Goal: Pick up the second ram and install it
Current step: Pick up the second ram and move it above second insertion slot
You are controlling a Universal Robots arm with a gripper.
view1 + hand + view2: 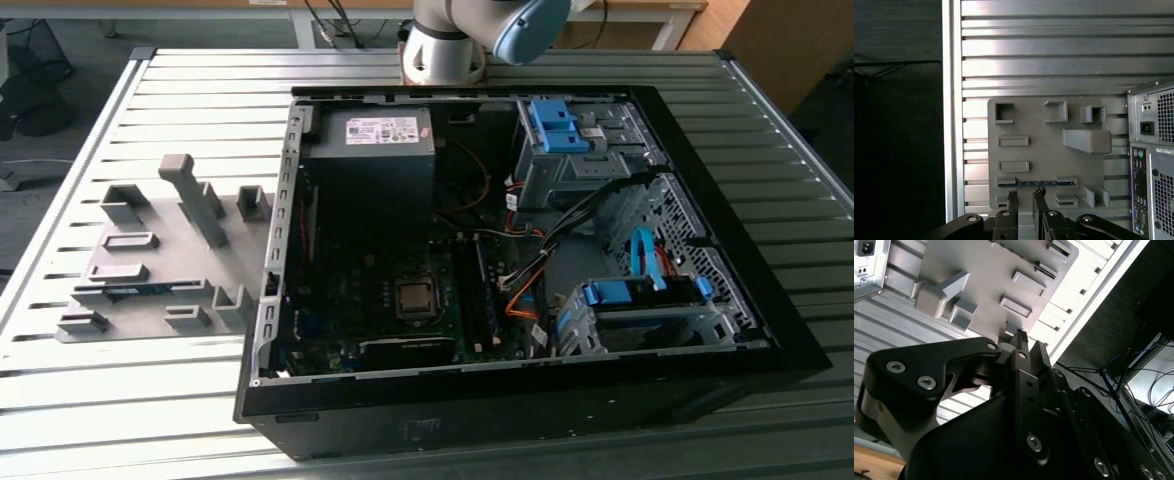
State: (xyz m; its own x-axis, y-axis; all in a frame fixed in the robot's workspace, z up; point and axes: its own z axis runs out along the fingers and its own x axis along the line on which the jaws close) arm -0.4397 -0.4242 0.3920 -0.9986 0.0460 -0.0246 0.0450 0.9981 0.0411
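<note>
The second ram (1036, 183), a thin flat blue circuit-board stick, lies in a slot of the grey plastic holder plate (1044, 145) on the ribbed metal table (1054, 60). The black tool (1025, 196) hangs above, fingers slightly spread, gripping nothing.

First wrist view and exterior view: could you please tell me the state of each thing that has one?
Memory stick: lying in the grey holder, not gripped.
Claw: open, empty, clear of the stick.
Computer case: on its side, side panel off, inside exposed.
</note>
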